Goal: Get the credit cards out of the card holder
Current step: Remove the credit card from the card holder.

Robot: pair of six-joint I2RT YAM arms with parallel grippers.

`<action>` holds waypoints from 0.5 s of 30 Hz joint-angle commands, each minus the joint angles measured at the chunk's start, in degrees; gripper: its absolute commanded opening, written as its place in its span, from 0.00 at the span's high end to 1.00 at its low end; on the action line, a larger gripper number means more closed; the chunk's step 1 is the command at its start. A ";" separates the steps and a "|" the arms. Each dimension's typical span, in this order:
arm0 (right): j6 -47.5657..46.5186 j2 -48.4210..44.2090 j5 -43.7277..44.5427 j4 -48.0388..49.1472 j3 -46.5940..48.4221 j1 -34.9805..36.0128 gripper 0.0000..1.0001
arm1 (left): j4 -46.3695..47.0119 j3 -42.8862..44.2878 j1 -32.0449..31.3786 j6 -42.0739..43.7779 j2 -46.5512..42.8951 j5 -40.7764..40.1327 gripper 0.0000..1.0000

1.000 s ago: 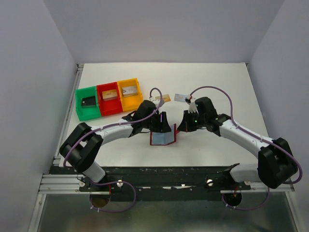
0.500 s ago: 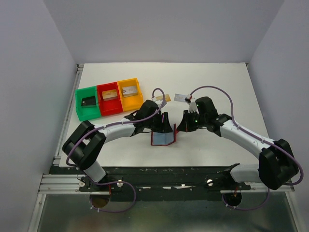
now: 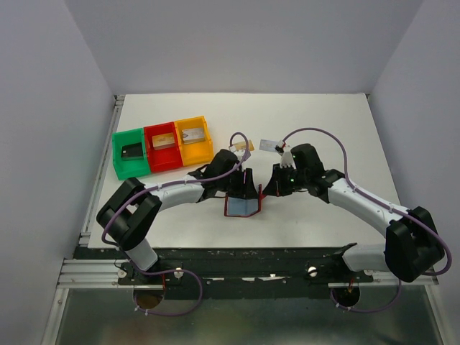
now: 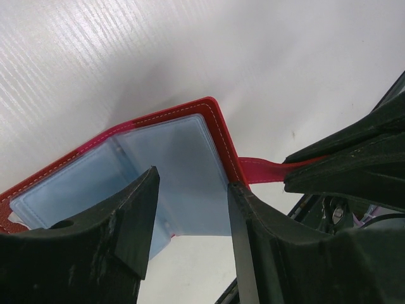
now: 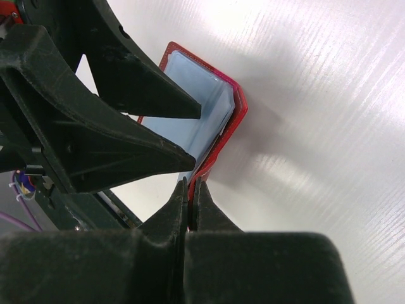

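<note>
Left arm has crept right; its spread left claw now straddles the blue lining of the dark red bifold card holder, near-centre on the white counter. Right claw, pressed together, pinches the red snap tab from the right. Pockets lie straight ahead of left claw.

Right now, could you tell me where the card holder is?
In the top view, the card holder sits open at front centre, beneath the left claw, the right claw pinching its snap tab.

No lettering can be read on anything here.
</note>
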 commanded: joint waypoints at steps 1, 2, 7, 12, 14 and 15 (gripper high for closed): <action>-0.63 -1.17 -1.21 0.46 1.52 0.15 1.00 | -0.92 1.42 -0.39 0.77 0.53 1.04 0.43; -0.63 -1.17 -1.21 0.55 1.52 0.15 1.00 | -0.83 1.33 -0.39 0.77 0.53 0.87 0.43; -0.72 -1.35 -1.12 0.46 1.43 0.15 1.00 | -0.83 1.16 -0.39 0.68 0.53 0.78 0.46; -0.72 -1.61 -1.12 0.29 1.26 0.06 1.00 | -1.18 1.16 -0.39 0.68 0.44 0.34 0.46; -0.80 -1.70 -1.12 0.20 1.35 0.15 1.00 | -1.09 0.89 -0.39 0.68 -0.08 -0.01 0.45; -0.80 -1.70 -1.12 0.20 1.35 0.15 1.00 | -0.92 0.72 -0.39 0.59 -0.35 -0.19 0.44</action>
